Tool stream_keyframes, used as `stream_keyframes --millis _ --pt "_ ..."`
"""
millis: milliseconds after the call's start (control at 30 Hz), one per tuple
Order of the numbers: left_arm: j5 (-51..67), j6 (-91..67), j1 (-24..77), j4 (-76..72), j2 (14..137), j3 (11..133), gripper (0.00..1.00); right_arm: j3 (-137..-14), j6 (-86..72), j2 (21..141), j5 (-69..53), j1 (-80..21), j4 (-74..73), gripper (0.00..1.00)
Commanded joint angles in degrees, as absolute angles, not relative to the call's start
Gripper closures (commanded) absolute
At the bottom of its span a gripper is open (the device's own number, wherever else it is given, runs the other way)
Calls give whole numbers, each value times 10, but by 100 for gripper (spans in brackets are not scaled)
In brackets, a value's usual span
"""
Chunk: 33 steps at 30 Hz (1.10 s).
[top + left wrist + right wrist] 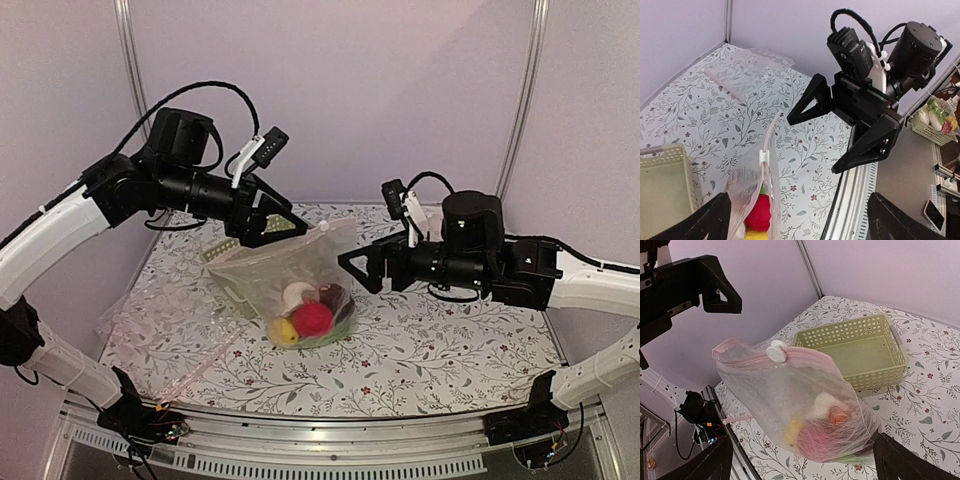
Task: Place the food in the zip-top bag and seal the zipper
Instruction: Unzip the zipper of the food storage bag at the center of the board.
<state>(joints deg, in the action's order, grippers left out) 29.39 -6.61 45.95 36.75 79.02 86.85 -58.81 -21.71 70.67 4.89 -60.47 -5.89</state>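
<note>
Left pincer, right pincer gape empty beside bag.

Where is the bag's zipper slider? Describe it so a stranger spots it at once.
Start at the floral table; in its middle stands the clear zip-top bag holding toy food, beside the light green basket. Along the pink zipper at its top edge sits the slider: a small white tab, the only white piece on that strip.

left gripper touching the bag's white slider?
Apart. The left wrist view shows the white slider standing just beyond the fingertips of the open left gripper, clear of both.
</note>
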Motion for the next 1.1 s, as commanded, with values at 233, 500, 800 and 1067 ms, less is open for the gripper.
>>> stream_keyframes --millis 233,500,800,1067 --pt "115 64 511 502 811 887 1 -673 -95 698 -106 -557 -175 2" --pt "57 89 525 483 851 919 1 -698 -71 719 -126 -555 -216 6" --pt "110 98 525 493 868 938 59 -700 -67 723 -160 -547 -223 13" --pt "142 107 525 494 868 931 97 -747 -20 737 -189 -540 -287 14"
